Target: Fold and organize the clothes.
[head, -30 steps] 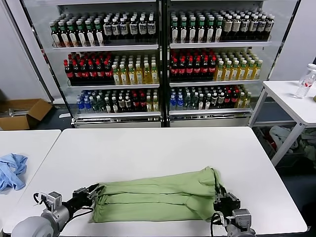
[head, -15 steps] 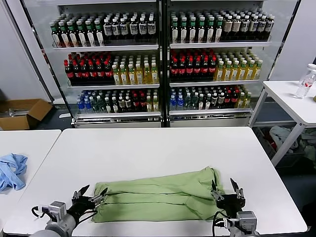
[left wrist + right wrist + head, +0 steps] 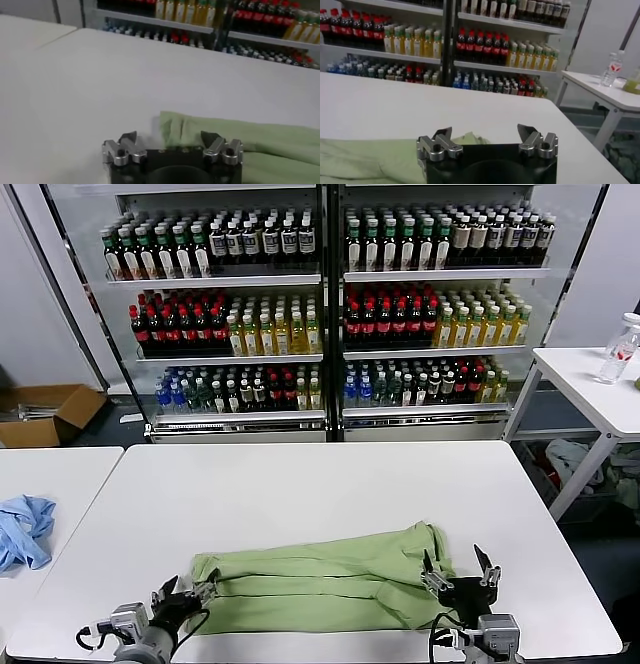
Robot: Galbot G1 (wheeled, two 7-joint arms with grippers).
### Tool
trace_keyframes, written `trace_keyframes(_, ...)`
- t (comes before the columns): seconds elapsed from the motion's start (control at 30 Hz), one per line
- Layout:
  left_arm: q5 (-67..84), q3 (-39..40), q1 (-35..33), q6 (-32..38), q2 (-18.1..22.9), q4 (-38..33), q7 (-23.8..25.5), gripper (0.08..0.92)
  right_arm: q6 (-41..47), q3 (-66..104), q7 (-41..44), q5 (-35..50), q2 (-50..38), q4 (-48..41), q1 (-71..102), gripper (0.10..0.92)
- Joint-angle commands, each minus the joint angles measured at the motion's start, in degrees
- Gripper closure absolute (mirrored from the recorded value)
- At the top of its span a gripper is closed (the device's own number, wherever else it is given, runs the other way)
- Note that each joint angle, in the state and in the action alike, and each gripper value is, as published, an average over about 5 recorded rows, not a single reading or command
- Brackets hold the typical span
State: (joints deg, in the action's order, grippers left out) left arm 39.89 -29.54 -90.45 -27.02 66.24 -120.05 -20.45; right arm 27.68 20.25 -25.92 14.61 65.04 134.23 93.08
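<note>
While the folded green polo shirt (image 3: pixel 320 589) lies on the white table (image 3: pixel 300 484), we find our left gripper (image 3: pixel 183 594) and right gripper (image 3: pixel 458 567) spread wide, empty, at its ends.

Both released. Left gripper (image 3: pixel 186 594) was clamped on the polo shirt (image 3: pixel 320 584) left end a second ago, now open and backed off toward the near table edge. Right gripper (image 3: pixel 460 570) same at the right end: jaws spread, clear of the fabric. Shirt's left edge has relaxed, lying flatter.
</note>
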Motion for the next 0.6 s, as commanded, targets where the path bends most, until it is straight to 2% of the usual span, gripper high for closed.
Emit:
trace_keyframes(0.03,2.43,2.34,-0.65,-0.09,3.60,-0.88,-5.18,0.275,-0.11,-0.10,-0.12,-0.22,0.03,-0.01,0.14,0.203)
trace_keyframes(0.3,-1.34,4.85,0.29,2.48,5.33,0.49,-4.85,0.509,-0.13,-0.01,-0.11,-0.42,0.04,-0.41,-0.28,0.203)
trace_keyframes(0.6,-16.19,5.22,2.53,3.48,6.47,2.37,-7.68,0.769,-0.08,0.62,0.04,-0.48,0.04,-0.45,-0.46,0.202)
